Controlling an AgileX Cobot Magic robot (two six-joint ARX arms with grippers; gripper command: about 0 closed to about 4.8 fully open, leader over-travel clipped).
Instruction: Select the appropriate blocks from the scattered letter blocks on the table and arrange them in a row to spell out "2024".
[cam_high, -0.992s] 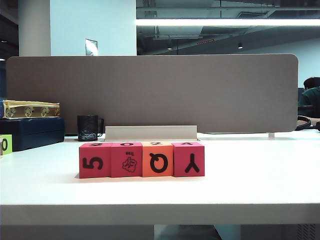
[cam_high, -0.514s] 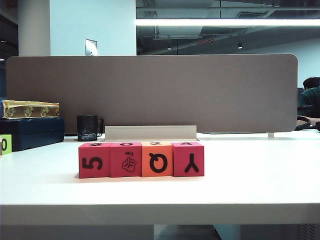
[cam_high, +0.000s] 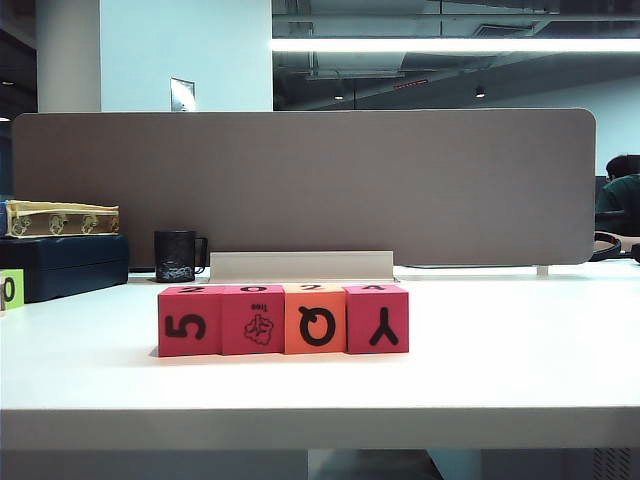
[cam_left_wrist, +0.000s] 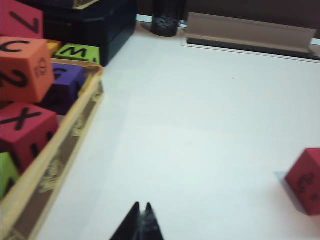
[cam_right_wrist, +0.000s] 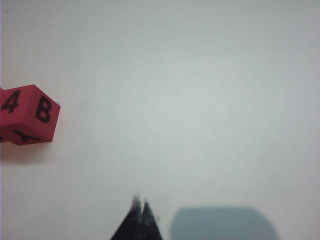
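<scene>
Four blocks stand touching in a row on the white table (cam_high: 500, 370). From left to right their front faces show a pink-red 5 (cam_high: 190, 320), a pink-red tree drawing (cam_high: 253, 320), an orange Q (cam_high: 315, 320) and a pink-red Y (cam_high: 377, 318). The exterior view shows neither gripper. My left gripper (cam_left_wrist: 141, 205) is shut and empty above bare table, with a red block (cam_left_wrist: 306, 180) off to one side. My right gripper (cam_right_wrist: 140, 199) is also shut and empty, well apart from the row's end block (cam_right_wrist: 30, 114), which shows 4 and B.
A black mug (cam_high: 176, 256), a white ledge (cam_high: 300, 265) and a grey-brown divider (cam_high: 300, 180) stand behind the row. At far left are a dark box (cam_high: 65, 262) and a lime block marked 0 (cam_high: 10, 290). A yellow-rimmed tray (cam_left_wrist: 60, 155) holds several letter blocks.
</scene>
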